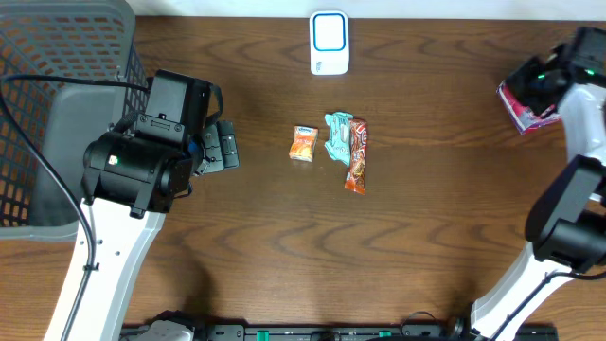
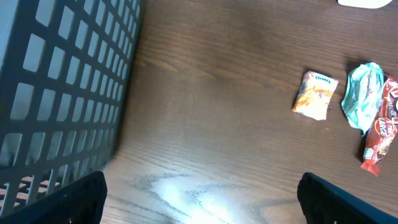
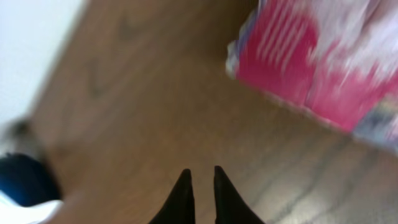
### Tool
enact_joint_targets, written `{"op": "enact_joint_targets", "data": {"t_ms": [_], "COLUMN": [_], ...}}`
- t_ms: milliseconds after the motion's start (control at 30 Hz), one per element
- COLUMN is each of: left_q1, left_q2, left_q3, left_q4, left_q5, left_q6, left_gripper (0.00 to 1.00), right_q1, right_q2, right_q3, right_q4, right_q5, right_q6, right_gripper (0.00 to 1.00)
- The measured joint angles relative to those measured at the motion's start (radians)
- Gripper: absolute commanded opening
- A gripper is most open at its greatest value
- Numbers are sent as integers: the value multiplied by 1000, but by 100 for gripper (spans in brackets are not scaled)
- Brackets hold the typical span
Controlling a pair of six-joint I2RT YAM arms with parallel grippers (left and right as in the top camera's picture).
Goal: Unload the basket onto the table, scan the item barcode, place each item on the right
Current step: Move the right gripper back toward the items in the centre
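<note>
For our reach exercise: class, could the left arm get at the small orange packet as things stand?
Probably yes. The left hand is open, and only bare table lies between it and the orange packet; the basket stands off to the side, not in the path.

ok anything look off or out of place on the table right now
One thing: a pink packet lies alone at the right edge of the table, beside the right gripper, far from the cluster in the middle. There the teal wrapper looks crumpled and lies against the brown bar. Nothing looks spilled.
</note>
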Motion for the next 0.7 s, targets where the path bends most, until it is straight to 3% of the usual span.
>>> {"op": "enact_joint_targets", "data": {"t_ms": [167, 433, 700], "left_q1": [0, 0, 0], "left_q2": [0, 0, 0], "left_q3": [0, 0, 0], "left_q4": [0, 0, 0], "left_q5": [0, 0, 0], "left_q6": [0, 0, 0], "left_gripper": [98, 98, 98], "right_q1": [69, 77, 46], "right_q2": [0, 0, 18], "right_q3": [-39, -234, -289], "right_q4": [-8, 262, 454], "right_q5": [198, 310, 327], "right_q6": [-6, -6, -46], "right_gripper": [1, 1, 11]}}
